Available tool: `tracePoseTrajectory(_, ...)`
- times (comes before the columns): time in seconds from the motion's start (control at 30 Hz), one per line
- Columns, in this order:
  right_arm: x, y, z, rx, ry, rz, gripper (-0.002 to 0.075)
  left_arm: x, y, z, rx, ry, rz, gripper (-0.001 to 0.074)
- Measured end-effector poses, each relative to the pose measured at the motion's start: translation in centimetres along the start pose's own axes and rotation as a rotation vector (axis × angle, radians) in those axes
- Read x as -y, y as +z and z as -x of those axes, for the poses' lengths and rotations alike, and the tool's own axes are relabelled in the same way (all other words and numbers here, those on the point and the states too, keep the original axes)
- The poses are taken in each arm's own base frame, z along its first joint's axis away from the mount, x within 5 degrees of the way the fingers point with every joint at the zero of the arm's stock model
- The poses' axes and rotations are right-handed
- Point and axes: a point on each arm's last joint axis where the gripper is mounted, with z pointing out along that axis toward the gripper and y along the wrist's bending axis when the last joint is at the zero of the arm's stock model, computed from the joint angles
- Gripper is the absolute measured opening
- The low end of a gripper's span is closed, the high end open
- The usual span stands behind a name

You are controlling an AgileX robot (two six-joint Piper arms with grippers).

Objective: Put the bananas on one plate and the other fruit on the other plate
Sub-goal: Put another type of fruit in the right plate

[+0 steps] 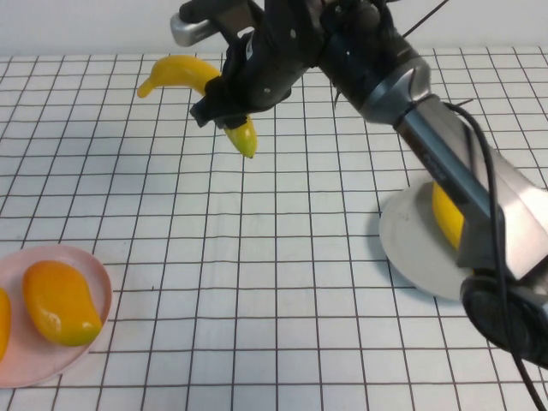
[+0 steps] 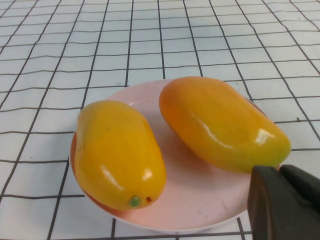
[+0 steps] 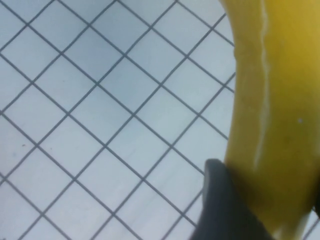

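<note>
Gripping one banana (image 1: 193,81) in my right fingers (image 1: 224,107) above the tabletop's far edge; I should lower it beside the other on the grey plate (image 1: 411,248) near the right edge; left fingers (image 2: 285,200), hovering by the mangoes (image 2: 220,122) on the pink plate (image 2: 195,200), I cannot tell.

Two mangoes (image 2: 165,145) on left plate (image 1: 98,278) — one banana (image 1: 447,214) on right plate (image 1: 411,244)

No text, label, brand, number or sign can be read in any view. The checked tablecloth (image 1: 257,257) carries only plain grid lines. The fruit and plates bear no markings.
</note>
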Motion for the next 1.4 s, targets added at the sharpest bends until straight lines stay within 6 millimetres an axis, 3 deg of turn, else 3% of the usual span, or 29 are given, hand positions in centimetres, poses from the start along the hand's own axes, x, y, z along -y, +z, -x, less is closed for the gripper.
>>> tracePoseTrajectory(0.27,3.8,-5.2,-0.6,-0.065,0.006,-0.089,0.0328,0.0,0.0,0.0,0.000,0.000,0.000,-0.0004)
tracePoseTrajectory(0.4,4.7,-8.0,-3.0,-0.170,-0.052,-0.210,0.0328,0.0,0.0,0.0,0.000,0.000,0.000,-0.0004)
tracePoseTrajectory(0.53,5.7,-9.0,-6.9,-0.309,-0.048,-0.300,0.0327,0.0,0.0,0.0,0.000,0.000,0.000,-0.0004)
tracePoseTrajectory(0.97,10.2,-5.4,-17.1,-0.626,0.178,-0.338,0.0321,0.0,0.0,0.0,0.000,0.000,0.000,-0.0004)
tracePoseTrajectory(1.27,10.0,-4.0,-20.8,-0.552,0.287,-0.247,0.0317,0.0,0.0,0.0,0.000,0.000,0.000,-0.0004)
tracePoseTrajectory(1.4,9.9,-3.7,-21.3,-0.547,0.292,-0.245,0.0313,0.0,0.0,0.0,0.000,0.000,0.000,-0.0004)
